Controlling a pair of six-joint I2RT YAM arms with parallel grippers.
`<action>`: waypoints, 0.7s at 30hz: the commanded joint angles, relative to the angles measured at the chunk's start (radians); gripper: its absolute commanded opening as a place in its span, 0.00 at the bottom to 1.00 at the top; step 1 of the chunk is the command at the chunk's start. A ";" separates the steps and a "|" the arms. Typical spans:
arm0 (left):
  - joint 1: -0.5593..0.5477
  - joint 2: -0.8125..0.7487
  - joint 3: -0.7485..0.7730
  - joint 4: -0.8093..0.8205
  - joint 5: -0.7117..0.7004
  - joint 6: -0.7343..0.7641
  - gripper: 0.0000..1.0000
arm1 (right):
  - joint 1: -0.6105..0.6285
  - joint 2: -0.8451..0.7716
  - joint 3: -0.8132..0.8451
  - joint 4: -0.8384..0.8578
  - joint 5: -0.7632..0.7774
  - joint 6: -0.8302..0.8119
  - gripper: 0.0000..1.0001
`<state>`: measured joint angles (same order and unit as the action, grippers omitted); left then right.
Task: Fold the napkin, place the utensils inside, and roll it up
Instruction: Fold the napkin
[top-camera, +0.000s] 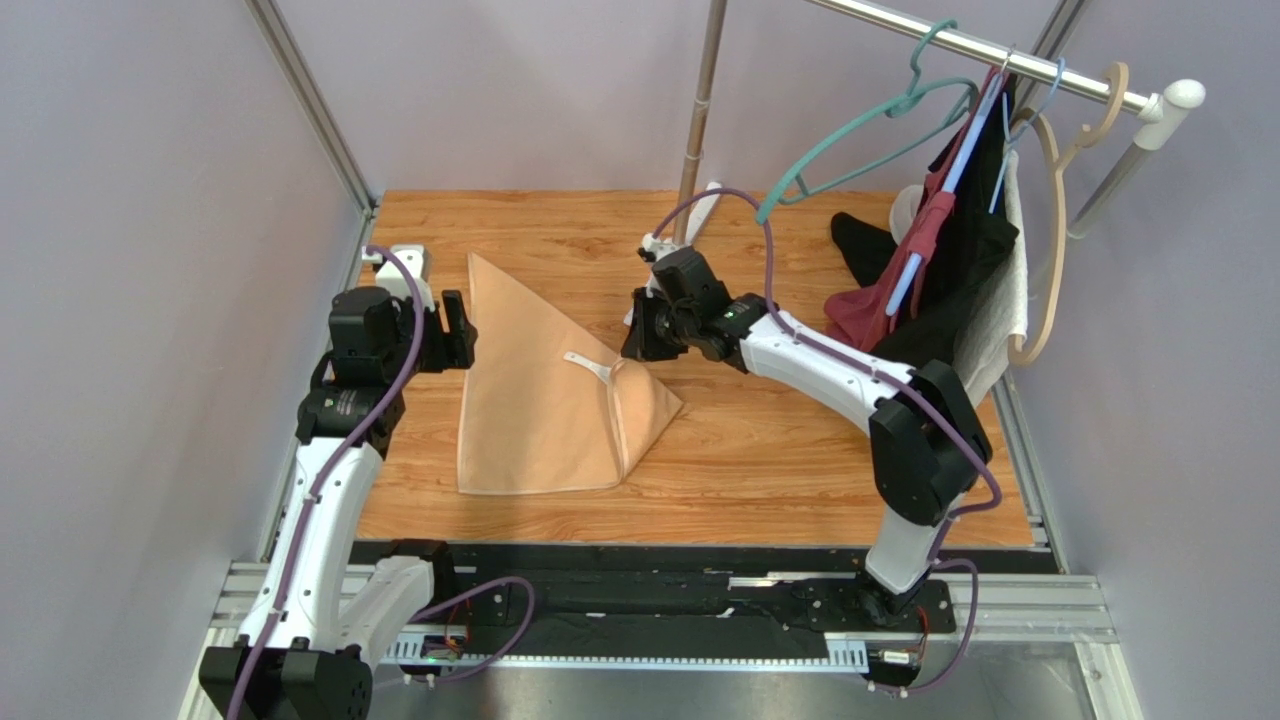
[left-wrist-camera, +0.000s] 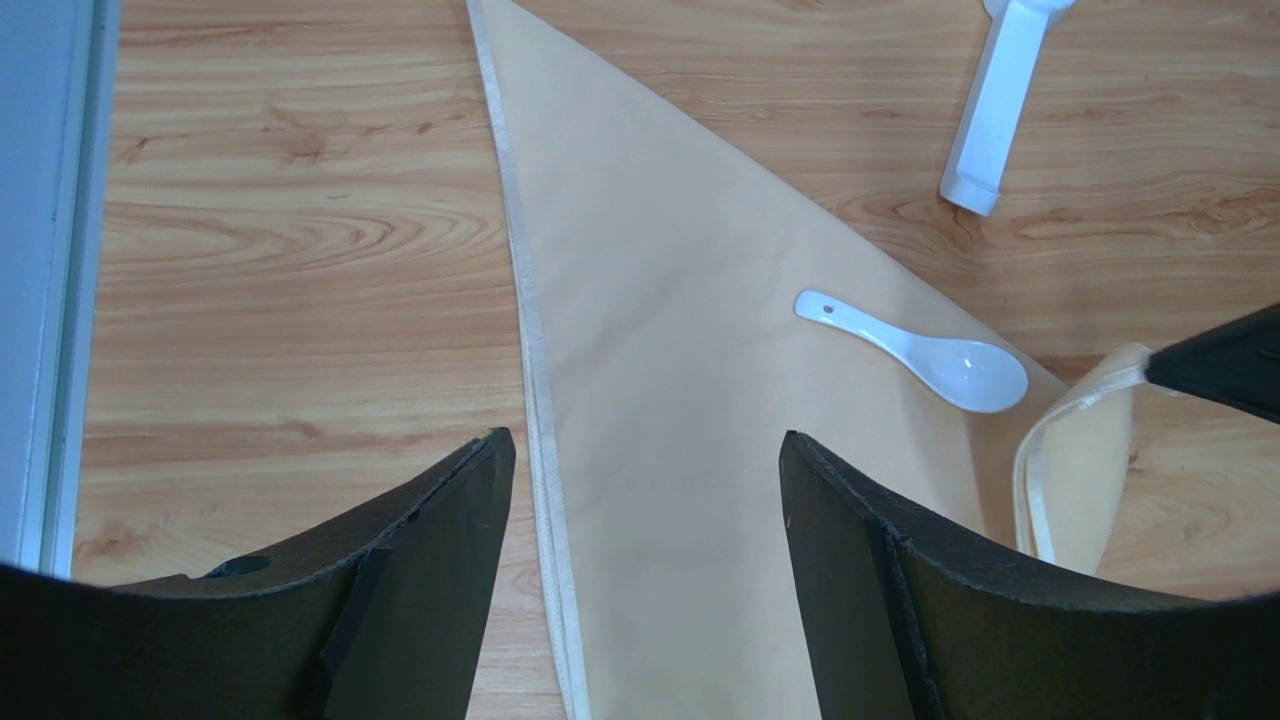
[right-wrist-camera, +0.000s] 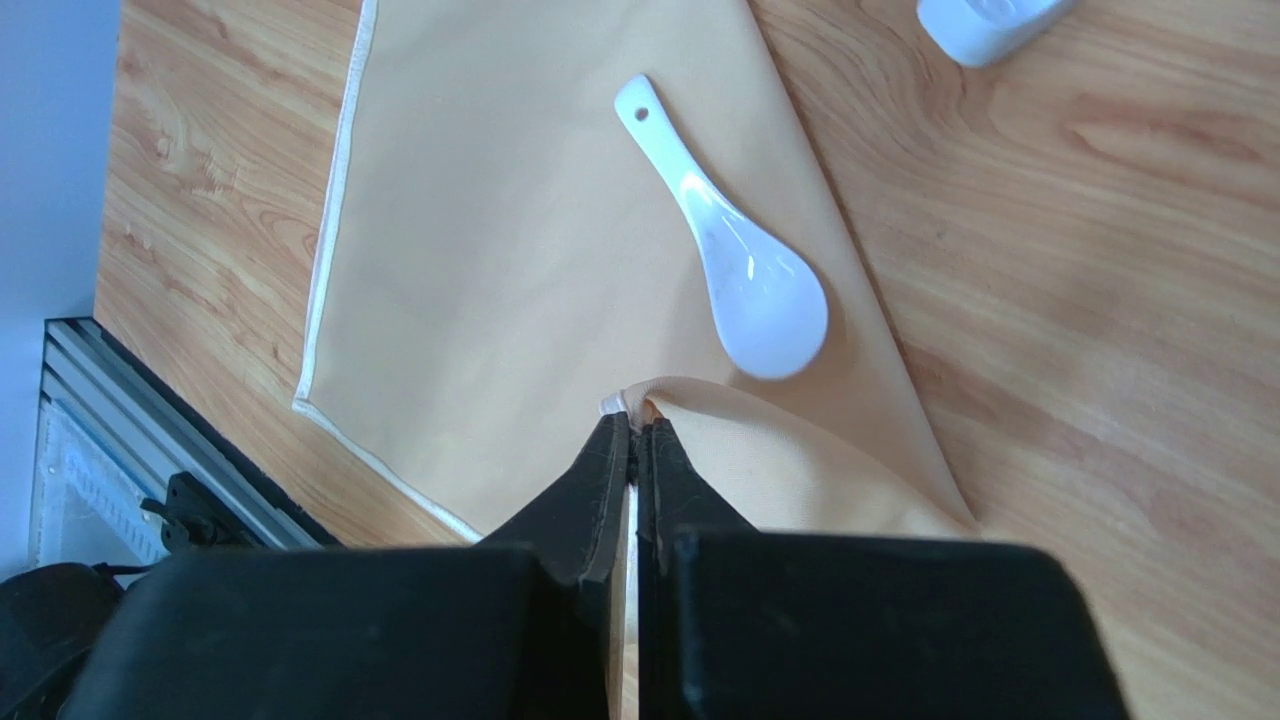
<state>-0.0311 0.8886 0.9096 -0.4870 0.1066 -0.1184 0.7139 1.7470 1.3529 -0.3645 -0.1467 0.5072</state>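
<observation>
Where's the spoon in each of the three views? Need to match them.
Top external: spoon mid-frame, on the napkin.
Left wrist: spoon right of centre, bowl lower right.
Right wrist: spoon upper centre, bowl pointing down.
Shared landmark: the napkin's lifted corner, right beside the bowl.
</observation>
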 joint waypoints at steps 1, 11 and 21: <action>-0.006 -0.020 0.034 0.011 0.007 -0.010 0.74 | 0.016 0.088 0.116 0.078 0.029 -0.045 0.00; -0.018 -0.023 0.034 0.010 -0.002 -0.007 0.74 | 0.018 0.241 0.328 0.047 0.070 -0.096 0.00; -0.030 -0.020 0.034 0.007 -0.015 -0.004 0.74 | 0.032 0.358 0.463 0.044 0.003 -0.136 0.00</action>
<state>-0.0498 0.8806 0.9096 -0.4900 0.0986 -0.1181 0.7330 2.0708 1.7481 -0.3458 -0.1165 0.4095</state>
